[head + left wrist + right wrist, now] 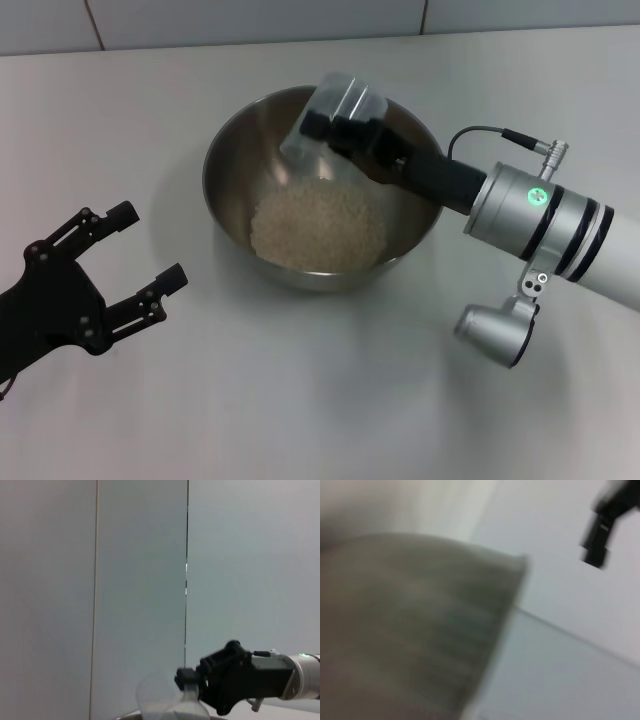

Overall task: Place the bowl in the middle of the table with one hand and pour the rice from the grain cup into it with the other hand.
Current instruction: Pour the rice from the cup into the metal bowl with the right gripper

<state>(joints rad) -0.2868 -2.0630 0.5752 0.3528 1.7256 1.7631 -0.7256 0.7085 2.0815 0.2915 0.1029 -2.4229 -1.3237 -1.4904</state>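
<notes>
Grippers are standing as follows, left to right in the head view: the left gripper point(150, 250) is held level well above the table point(320, 400), jaws apart and holding nothing, well apart from the bowl point(225, 195); the bowl is sitting near mid-table with the rice point(318, 226) heaped inside it; the right gripper point(345, 135) is reaching over the right rim, jaws clamped on the grain cup point(335, 105), which is tilting mouth-down toward the heap. Judged from this, the cup is behaving as light, thin, smooth plastic, likely to flex or slip; a moderate grip across its side wall is suiting it; the steel bowl is appearing rigid and best taken by the rim.
</notes>
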